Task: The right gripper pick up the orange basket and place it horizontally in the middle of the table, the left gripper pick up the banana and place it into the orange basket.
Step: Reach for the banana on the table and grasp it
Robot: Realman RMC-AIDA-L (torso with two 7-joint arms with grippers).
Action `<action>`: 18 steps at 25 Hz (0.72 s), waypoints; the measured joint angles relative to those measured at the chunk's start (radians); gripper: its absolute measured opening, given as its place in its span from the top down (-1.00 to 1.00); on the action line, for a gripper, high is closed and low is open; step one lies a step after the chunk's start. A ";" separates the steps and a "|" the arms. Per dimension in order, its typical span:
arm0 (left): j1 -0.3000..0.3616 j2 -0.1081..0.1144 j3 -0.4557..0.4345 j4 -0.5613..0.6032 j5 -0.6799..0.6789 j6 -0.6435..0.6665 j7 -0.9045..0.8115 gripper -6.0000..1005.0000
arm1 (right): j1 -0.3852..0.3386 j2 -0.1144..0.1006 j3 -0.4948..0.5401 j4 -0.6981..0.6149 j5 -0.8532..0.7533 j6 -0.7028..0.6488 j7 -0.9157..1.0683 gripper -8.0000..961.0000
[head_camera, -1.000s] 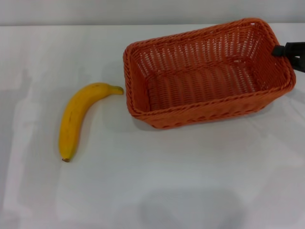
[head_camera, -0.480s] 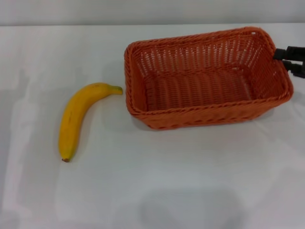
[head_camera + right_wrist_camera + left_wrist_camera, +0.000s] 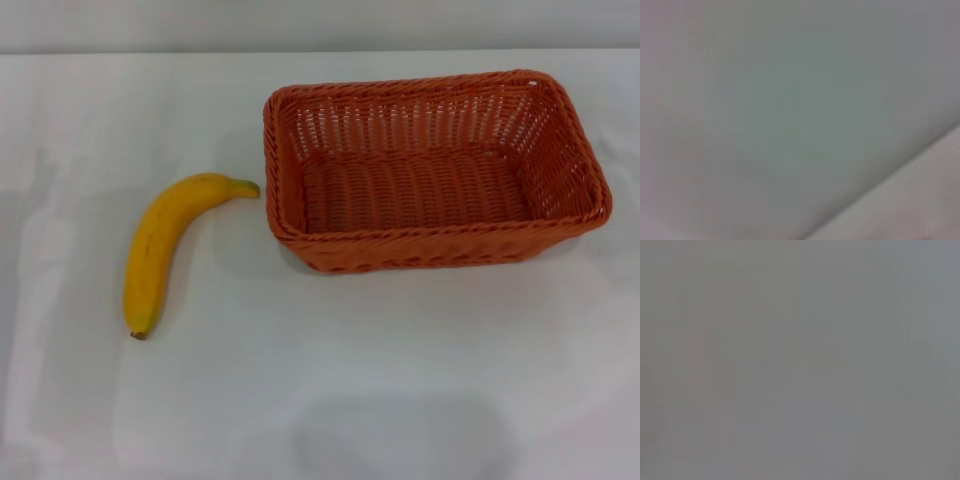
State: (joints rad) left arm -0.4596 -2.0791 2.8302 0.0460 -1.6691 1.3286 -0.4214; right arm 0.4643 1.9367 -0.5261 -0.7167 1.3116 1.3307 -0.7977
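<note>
The orange basket (image 3: 435,170) lies flat on the white table (image 3: 320,380), right of centre, its long side running left to right and its inside empty. A yellow banana (image 3: 160,248) rests on the table to the basket's left, stem end close to the basket's left wall, a small gap between them. Neither the right gripper nor the left gripper appears in the head view. The left wrist view shows only plain grey; the right one also shows a slanting edge with a paler surface beyond it.
The table's far edge (image 3: 320,52) runs along the top of the head view, with a grey wall behind it. White tabletop stretches in front of the basket and the banana.
The right gripper let go of the basket's right end and withdrew out of the head view to the right. The basket settled flat and turned level. The banana stayed put.
</note>
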 joint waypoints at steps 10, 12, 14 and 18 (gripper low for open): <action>-0.002 0.003 0.003 -0.003 0.009 -0.043 -0.119 -0.76 | -0.008 0.074 0.224 0.078 0.179 -0.118 -0.761 -0.50; -0.008 0.006 0.007 -0.030 0.028 -0.081 -0.211 -0.76 | -0.006 0.073 0.224 0.143 0.274 -0.145 -0.937 -0.50; -0.012 0.006 0.009 -0.081 0.077 -0.110 -0.332 -0.76 | -0.004 0.073 0.225 0.173 0.320 -0.155 -1.044 -0.50; -0.020 0.007 0.009 -0.191 0.196 -0.137 -0.570 -0.76 | 0.017 0.076 0.221 0.314 0.538 -0.163 -1.647 -0.50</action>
State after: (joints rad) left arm -0.4793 -2.0724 2.8394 -0.1449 -1.4728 1.1917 -0.9919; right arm 0.4811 2.0123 -0.3052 -0.4027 1.8494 1.1673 -2.4448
